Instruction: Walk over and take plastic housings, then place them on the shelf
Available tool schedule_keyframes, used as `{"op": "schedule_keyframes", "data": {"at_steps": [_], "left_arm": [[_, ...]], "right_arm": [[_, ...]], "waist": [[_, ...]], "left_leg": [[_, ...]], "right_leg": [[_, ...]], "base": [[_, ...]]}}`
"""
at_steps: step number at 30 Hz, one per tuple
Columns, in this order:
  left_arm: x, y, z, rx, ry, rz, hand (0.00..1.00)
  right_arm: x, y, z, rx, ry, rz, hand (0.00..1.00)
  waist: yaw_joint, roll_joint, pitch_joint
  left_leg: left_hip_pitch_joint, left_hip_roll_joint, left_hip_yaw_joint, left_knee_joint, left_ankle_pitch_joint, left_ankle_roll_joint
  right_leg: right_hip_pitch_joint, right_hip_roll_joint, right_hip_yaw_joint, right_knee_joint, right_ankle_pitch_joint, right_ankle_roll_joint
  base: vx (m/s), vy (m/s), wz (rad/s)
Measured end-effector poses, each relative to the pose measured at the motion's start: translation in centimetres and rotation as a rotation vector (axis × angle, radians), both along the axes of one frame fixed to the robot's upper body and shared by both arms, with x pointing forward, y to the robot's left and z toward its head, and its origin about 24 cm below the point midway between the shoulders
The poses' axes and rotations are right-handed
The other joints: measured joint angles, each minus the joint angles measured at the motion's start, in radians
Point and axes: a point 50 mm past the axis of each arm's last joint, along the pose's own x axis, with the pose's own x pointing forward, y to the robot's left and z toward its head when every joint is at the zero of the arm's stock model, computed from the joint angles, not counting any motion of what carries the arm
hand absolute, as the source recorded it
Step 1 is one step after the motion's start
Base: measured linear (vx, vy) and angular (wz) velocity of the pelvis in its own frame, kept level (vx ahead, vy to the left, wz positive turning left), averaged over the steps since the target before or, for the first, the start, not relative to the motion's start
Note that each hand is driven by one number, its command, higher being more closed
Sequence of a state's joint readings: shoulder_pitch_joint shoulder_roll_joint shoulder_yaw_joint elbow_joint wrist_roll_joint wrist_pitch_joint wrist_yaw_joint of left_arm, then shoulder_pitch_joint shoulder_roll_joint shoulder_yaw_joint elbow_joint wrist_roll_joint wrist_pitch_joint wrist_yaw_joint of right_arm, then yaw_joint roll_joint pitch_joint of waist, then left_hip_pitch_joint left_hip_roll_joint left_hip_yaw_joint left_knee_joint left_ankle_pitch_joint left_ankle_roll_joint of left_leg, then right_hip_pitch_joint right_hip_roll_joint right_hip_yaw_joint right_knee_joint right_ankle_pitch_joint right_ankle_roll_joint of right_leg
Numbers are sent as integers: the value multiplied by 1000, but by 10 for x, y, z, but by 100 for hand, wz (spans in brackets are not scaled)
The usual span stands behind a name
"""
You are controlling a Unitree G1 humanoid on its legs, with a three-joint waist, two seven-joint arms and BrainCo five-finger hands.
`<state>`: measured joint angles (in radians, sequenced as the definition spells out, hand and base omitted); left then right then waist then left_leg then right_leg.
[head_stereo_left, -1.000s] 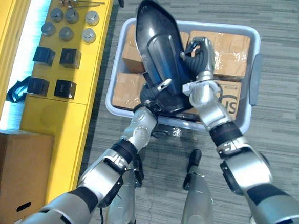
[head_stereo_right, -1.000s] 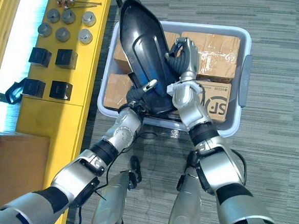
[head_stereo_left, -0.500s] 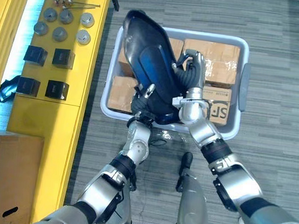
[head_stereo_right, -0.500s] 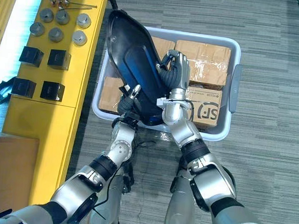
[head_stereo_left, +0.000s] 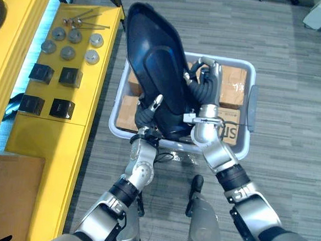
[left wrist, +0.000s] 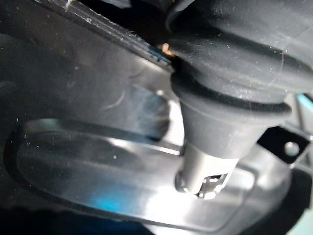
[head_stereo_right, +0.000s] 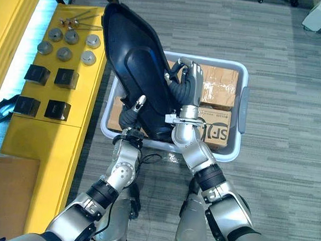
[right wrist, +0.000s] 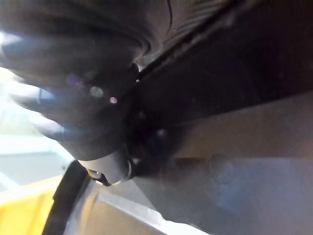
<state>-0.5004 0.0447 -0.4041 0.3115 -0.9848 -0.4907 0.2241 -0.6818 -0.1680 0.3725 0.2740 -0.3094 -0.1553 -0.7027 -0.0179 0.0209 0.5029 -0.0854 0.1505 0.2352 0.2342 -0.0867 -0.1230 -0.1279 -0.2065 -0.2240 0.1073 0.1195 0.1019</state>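
A large glossy dark plastic housing (head_stereo_left: 154, 59) is held up at a slant above a grey bin (head_stereo_left: 225, 61), its upper end leaning toward the yellow shelf (head_stereo_left: 55, 129). My left hand (head_stereo_left: 146, 115) grips its lower end, one finger lying on the top face. My right hand (head_stereo_right: 186, 89) is curled round the housing's right edge. In the left wrist view the shiny housing (left wrist: 98, 186) lies against my hand. In the right wrist view the housing's dark underside (right wrist: 244, 147) lies close against that hand.
Cardboard boxes (head_stereo_left: 233, 87) lie in the bin. The yellow shelf carries several round metal parts (head_stereo_left: 67, 52), black blocks (head_stereo_left: 62, 108) and long bolts (head_stereo_left: 85, 21). A brown carton (head_stereo_left: 6, 198) stands at the lower left. Grey carpet spreads to the right.
Both hands have raised the housing higher out of the bin, its top end swinging toward the shelf. The camera has risen, so the bin looks smaller.
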Motion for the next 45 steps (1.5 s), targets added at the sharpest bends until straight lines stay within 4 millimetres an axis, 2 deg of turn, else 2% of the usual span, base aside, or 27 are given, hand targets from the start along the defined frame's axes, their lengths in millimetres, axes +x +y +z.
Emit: {"op": "schedule_keyframes", "data": {"at_steps": [3,5,10,16,18,24,25,28,30,31,32,35,39,42,45], "left_arm": [[-7,6,-6,38,6,4,100],[-10,8,-15,75,45,1,100],[-14,8,-23,176,84,28,100],[-13,7,-24,226,99,43,100],[-12,7,-23,228,99,47,100],[10,5,11,299,-4,98,100],[14,4,21,330,-34,121,0],[24,-5,45,381,-88,126,0],[26,-11,54,404,-116,120,0],[28,-16,61,411,-131,114,100],[30,-20,65,415,-128,103,100],[36,-26,67,425,-104,95,100],[43,-28,74,446,-96,104,100],[45,-28,68,466,-68,98,100],[47,-30,64,488,-54,77,100]], "right_arm": [[-5,2,-7,22,8,19,100],[-8,1,-20,34,50,14,100],[-9,-5,-38,35,109,-18,100],[-5,-9,-45,15,135,-40,100],[-3,-9,-44,4,135,-44,100],[19,-17,-13,-60,61,-83,100],[23,-18,-5,-67,42,-92,100],[34,-29,12,-78,31,-141,100],[41,-39,12,-92,65,-190,100],[45,-45,8,-98,97,-216,100],[48,-50,3,-99,138,-230,100],[49,-56,5,-108,142,-247,100],[54,-59,22,-125,109,-263,100],[56,-57,32,-130,92,-269,100],[57,-57,41,-144,66,-272,100]], "waist": [[1,-23,-36],[4,-37,-66],[4,-38,-123],[2,-38,-129],[3,-38,-129],[4,-20,-112],[5,-18,-101],[6,-13,-59],[7,-11,-51],[9,-6,-46],[13,-2,-42],[15,20,-19],[15,36,-8],[17,39,-6],[20,55,3]], "left_leg": [[13,-1,5,-17,2,-3],[34,-1,18,-20,1,-5],[57,-3,23,-31,1,-6],[40,9,29,-18,-3,-11],[23,13,29,-8,-4,-11],[-99,25,25,81,-17,-1],[-126,31,24,107,-24,2],[-189,35,20,166,-41,10],[-229,35,19,188,-43,14],[-251,35,16,196,-44,15],[-263,34,17,198,-44,16],[-274,33,16,201,-44,16],[-318,34,17,207,-43,17],[-330,34,17,214,-44,17],[-336,33,15,221,-48,22]], "right_leg": [[13,3,-1,-22,3,4],[38,5,0,-38,5,7],[64,5,1,-61,10,12],[56,14,6,-91,37,4],[42,16,7,-91,44,0],[-57,18,20,-64,66,-5],[-83,18,28,-47,66,-5],[-139,15,35,-9,65,-5],[-175,12,38,0,65,-5],[-193,11,38,5,67,-5],[-206,10,40,5,71,-7],[-215,10,40,4,72,-5],[-260,13,47,2,83,-4],[-273,15,60,1,84,-3],[-276,15,62,1,84,-3]], "base": [[30,1,-2],[47,9,-5],[24,8,-2],[-46,-3,-8],[-69,-2,-4],[-101,16,-3],[-129,43,-8],[-118,39,-4],[-111,26,2],[-52,5,2],[-36,1,1],[0,0,0],[0,-2,-1],[15,6,-3],[0,0,0]]}}
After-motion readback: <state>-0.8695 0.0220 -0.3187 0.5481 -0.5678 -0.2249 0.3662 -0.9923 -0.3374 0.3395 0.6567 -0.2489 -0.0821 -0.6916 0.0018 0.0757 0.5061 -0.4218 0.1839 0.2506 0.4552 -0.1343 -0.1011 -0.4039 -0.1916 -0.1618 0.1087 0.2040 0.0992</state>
